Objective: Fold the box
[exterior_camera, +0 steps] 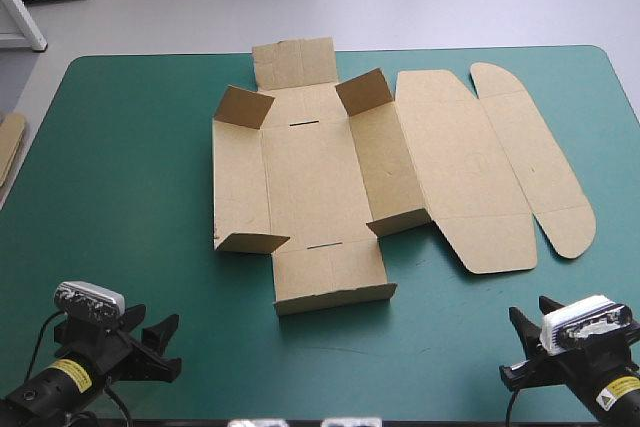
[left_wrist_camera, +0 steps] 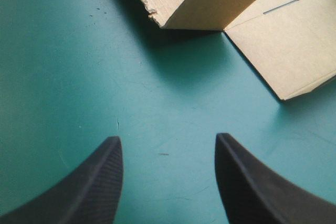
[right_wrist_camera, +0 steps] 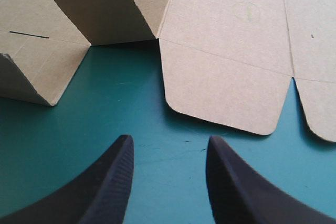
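Observation:
The brown box (exterior_camera: pixel 310 177) lies as a cut sheet in the middle of the teal-green table, mostly flat, with small corner flaps (exterior_camera: pixel 243 107) raised and its lid panels (exterior_camera: pixel 470 167) spread flat to the right. My left gripper (exterior_camera: pixel 165 347) rests near the table's front left corner, open, over bare cover, the box's near left corner (left_wrist_camera: pixel 210 3) ahead of it. My right gripper (exterior_camera: pixel 520 347) sits at the front right, open, with nothing between its fingers; a rounded lid flap (right_wrist_camera: pixel 226 90) lies just ahead of it.
An edge of more brown board (exterior_camera: pixel 8 147) shows at the table's left edge. Bare teal-green cover (exterior_camera: pixel 130 167) surrounds the box on the left, front and far right.

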{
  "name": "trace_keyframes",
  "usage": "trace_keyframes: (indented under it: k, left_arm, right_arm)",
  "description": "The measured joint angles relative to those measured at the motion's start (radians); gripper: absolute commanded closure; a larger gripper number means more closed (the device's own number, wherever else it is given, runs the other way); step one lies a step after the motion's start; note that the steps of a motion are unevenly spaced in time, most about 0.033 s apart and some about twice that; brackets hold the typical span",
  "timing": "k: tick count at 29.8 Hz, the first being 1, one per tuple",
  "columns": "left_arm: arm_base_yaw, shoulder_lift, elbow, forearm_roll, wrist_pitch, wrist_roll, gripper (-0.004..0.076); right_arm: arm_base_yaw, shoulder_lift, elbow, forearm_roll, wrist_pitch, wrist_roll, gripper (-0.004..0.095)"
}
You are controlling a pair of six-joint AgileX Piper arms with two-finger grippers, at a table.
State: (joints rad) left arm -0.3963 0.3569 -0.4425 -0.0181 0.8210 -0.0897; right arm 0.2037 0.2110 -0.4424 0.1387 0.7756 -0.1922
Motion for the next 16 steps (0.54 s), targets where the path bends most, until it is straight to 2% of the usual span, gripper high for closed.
trace_keyframes:
  k: [7,16]
  left_arm:
    - [0.0,0.164,-0.099,0.007,-0.014,-0.047,0.0295]
    - [0.014,0.554,-0.301,0.018,-0.165,-0.091,0.0296]
  right_arm:
    - [0.0,0.111,-0.083,-0.045,0.011,0.042,0.0484]
    - [0.0,0.254,-0.14,-0.047,-0.016,0.045,0.0484]
